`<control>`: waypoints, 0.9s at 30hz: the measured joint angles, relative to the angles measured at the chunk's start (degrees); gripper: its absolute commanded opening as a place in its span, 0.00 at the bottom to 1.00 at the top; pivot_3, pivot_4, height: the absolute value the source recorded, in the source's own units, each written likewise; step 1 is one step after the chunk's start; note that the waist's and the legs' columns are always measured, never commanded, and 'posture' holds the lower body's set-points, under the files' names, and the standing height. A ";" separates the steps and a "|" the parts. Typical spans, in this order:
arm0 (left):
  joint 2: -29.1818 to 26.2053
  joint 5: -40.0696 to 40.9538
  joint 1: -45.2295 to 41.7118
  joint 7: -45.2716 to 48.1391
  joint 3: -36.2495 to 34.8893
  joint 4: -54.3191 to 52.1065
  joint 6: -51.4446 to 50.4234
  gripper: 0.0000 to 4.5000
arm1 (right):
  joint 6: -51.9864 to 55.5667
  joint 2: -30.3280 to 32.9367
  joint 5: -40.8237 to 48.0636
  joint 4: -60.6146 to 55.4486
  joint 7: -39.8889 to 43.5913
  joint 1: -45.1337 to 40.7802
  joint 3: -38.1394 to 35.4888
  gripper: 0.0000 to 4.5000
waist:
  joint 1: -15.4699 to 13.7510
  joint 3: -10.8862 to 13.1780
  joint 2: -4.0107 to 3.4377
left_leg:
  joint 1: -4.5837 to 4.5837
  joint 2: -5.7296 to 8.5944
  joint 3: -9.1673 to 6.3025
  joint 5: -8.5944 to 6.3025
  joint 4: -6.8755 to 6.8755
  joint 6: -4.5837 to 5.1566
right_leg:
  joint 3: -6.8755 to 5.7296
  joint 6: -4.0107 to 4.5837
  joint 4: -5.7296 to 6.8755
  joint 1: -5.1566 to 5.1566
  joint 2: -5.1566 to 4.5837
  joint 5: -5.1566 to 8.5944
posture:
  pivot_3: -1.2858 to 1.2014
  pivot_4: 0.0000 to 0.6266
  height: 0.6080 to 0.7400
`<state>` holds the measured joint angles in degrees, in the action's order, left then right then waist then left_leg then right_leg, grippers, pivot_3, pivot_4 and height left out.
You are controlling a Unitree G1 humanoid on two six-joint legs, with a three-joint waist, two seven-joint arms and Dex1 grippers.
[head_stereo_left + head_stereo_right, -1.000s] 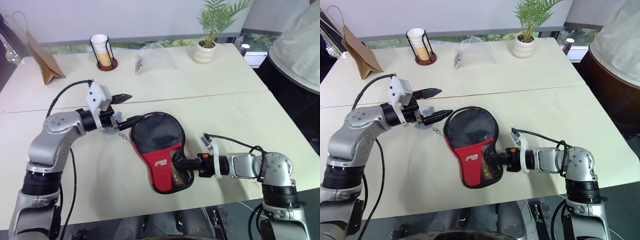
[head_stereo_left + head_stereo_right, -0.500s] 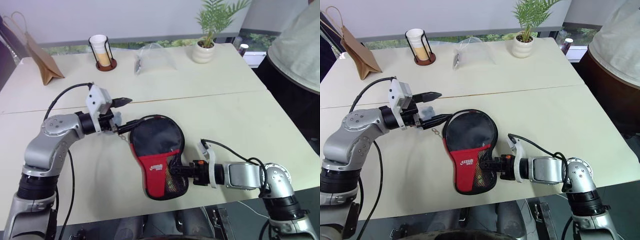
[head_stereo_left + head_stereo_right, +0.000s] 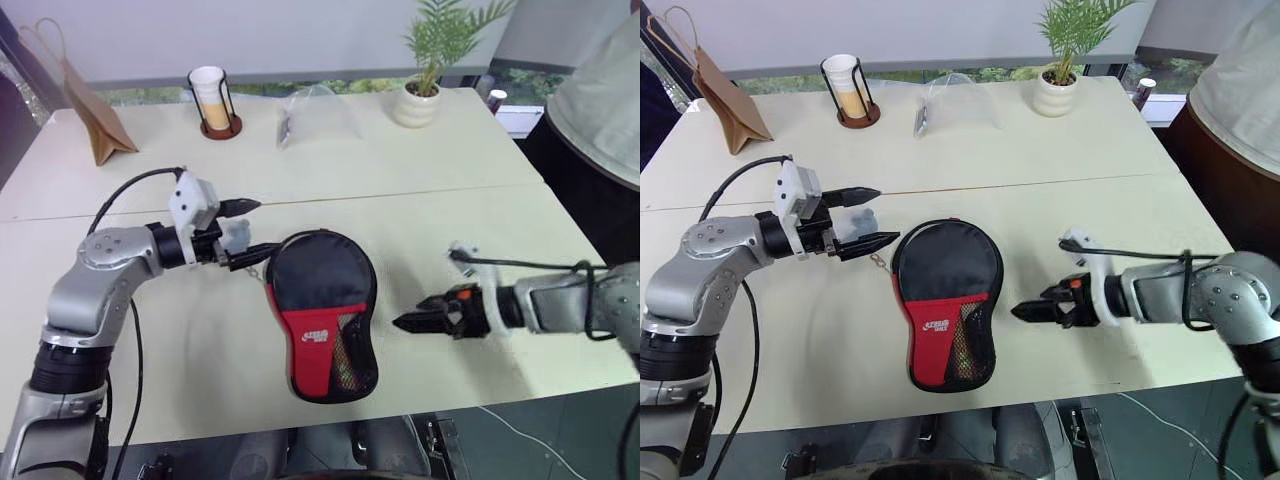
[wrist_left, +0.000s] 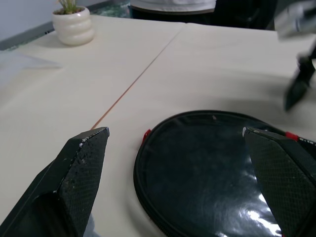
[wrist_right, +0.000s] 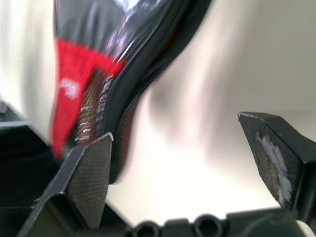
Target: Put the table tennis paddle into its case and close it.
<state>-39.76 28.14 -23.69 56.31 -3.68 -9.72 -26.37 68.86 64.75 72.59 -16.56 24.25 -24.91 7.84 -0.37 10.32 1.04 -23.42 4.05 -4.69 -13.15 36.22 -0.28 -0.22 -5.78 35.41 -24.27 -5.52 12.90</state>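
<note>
The case [image 3: 322, 312] lies flat on the table with its round black end farthest from me. Its red logo panel and mesh pocket are nearest the front edge. The table tennis paddle is hidden. My left gripper [image 3: 886, 214] is open beside the case's upper left rim. In the left wrist view its fingers [image 4: 81, 173] stand either side of the round black end [image 4: 207, 173]. My right gripper [image 3: 1015, 312] hovers to the right of the case's handle end, clear of it. Its fingers [image 5: 91, 173] are spread wide with nothing between them. The case's zipped edge [image 5: 118, 113] lies ahead of them.
At the back of the table stand a brown paper bag [image 3: 85, 110], a cup in a black holder [image 3: 212, 98], a clear plastic bag [image 3: 315, 108] and a potted plant [image 3: 418, 100]. A person [image 3: 600, 90] stands at the far right. A seam [image 3: 420, 190] crosses the table.
My right gripper has let go of the case's handle end, opened, and drawn back to the right and upward. The case now rests flat. The left gripper has stayed put.
</note>
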 measured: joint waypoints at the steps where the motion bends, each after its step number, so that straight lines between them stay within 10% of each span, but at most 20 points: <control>1: -0.57 -0.40 -0.24 0.27 -0.01 1.19 0.79 1.00 | -4.08 1.15 -6.31 -0.12 5.36 -2.13 1.57 0.99 | 0.18 0.02 0.01 | 0.00 -0.01 0.02 0.00 0.00 0.00 | 0.00 -0.02 0.00 -0.03 0.00 -0.01 | 0.52 0.24 1.00; 9: -3.67 -3.09 -0.75 1.03 -0.70 5.26 4.63 1.00 | -33.05 -16.80 -36.07 3.96 18.01 -11.35 9.87 0.99 | 1.11 0.06 0.07 | -0.01 -0.03 -0.01 0.00 -0.10 -0.03 | 0.03 -0.19 0.01 -0.12 -0.01 -0.12 | 0.52 0.24 1.00; 17: -6.54 -3.98 0.82 1.08 -2.56 4.95 5.67 1.00 | -43.14 -35.00 -49.36 18.54 23.72 -14.59 17.10 0.99 | 1.01 0.10 0.07 | -0.01 0.09 -0.04 0.03 -0.08 -0.09 | 0.07 -0.15 0.08 -0.14 -0.07 -0.17 | 0.52 0.24 1.00; 27: -11.25 -6.42 7.42 0.97 -5.35 3.38 7.85 1.00 | -49.07 -43.50 -58.63 30.96 28.55 -13.69 18.79 0.99 | 1.21 0.11 0.06 | 0.04 0.08 -0.07 0.06 -0.13 -0.16 | 0.08 -0.13 0.54 -0.34 -0.03 -0.16 | 0.52 0.24 1.00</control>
<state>-51.01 21.73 -16.27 57.28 -9.03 -6.34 -18.52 19.79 21.26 13.96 14.40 52.80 -38.60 26.63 0.85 10.43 1.10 -23.38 4.14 -4.76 -13.10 36.10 -0.44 -0.13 -5.91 35.95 -24.61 -5.55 12.74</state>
